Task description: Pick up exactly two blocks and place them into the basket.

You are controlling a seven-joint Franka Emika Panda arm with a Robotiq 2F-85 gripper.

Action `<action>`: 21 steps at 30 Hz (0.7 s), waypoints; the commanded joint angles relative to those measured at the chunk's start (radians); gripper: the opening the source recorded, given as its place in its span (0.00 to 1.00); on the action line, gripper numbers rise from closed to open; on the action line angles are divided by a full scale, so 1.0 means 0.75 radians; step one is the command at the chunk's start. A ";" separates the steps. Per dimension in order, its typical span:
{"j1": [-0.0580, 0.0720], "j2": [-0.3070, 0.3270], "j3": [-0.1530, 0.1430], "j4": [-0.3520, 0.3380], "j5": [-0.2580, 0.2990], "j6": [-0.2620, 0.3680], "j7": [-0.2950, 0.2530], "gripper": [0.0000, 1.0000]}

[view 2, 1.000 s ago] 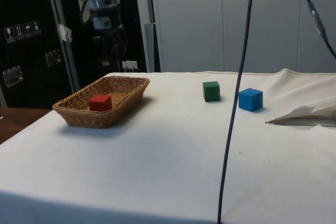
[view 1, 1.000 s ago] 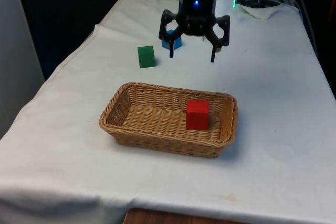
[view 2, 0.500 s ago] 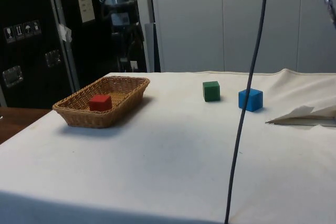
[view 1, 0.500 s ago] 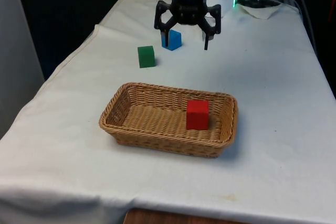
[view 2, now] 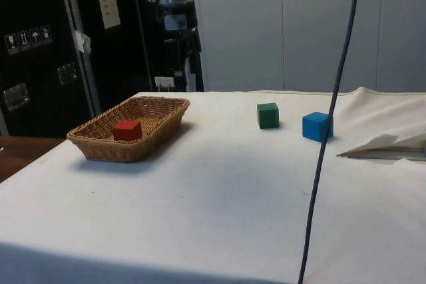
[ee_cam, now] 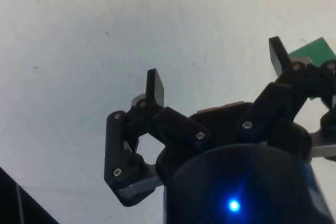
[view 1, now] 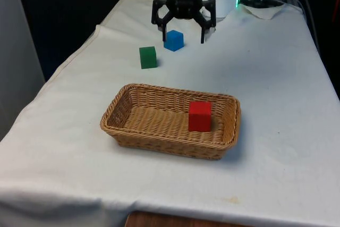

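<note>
The gripper (view 1: pixel 182 31) hangs above the far part of the table with its jaws spread wide and nothing between them. It is still short of the blue block (view 1: pixel 173 40), on the basket's side, and raised clear of it. The wrist view confirms the fingers (ee_cam: pixel 155 86) well apart, with bare cloth below.

One red block (view 1: pixel 200 116) rests inside the basket (view 1: pixel 127 131), toward the front view's right end. The green block (view 1: pixel 147 57) sits on the cloth (view 1: pixel 276 78) between basket and blue block, just beside the latter, toward the front view's left. In the side view the green block (view 2: pixel 268 115) and blue block (view 2: pixel 317 126) stand near each other, well apart from the basket (view 2: pixel 100 145). Green also appears at the edge of the wrist view (ee_cam: pixel 315 51).

Assessment: one of the two required blocks is delivered; the step in hand is the approach to a second block, most likely the blue one.

The next move calls for further level travel, then a straight descent with the fingers straddling the blue block squarely, then closure on opposite faces. The block looks turned somewhat to the jaw line; wrist alignment may need correcting. Risk: a finger landing on the top face, or nudging the block toward the green one.
</note>
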 commanded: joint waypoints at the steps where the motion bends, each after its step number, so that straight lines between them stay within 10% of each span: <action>1: -0.001 -0.020 -0.007 -0.028 -0.005 0.024 -0.012 1.00; 21: -0.013 -0.127 -0.104 -0.221 -0.004 0.116 -0.175 1.00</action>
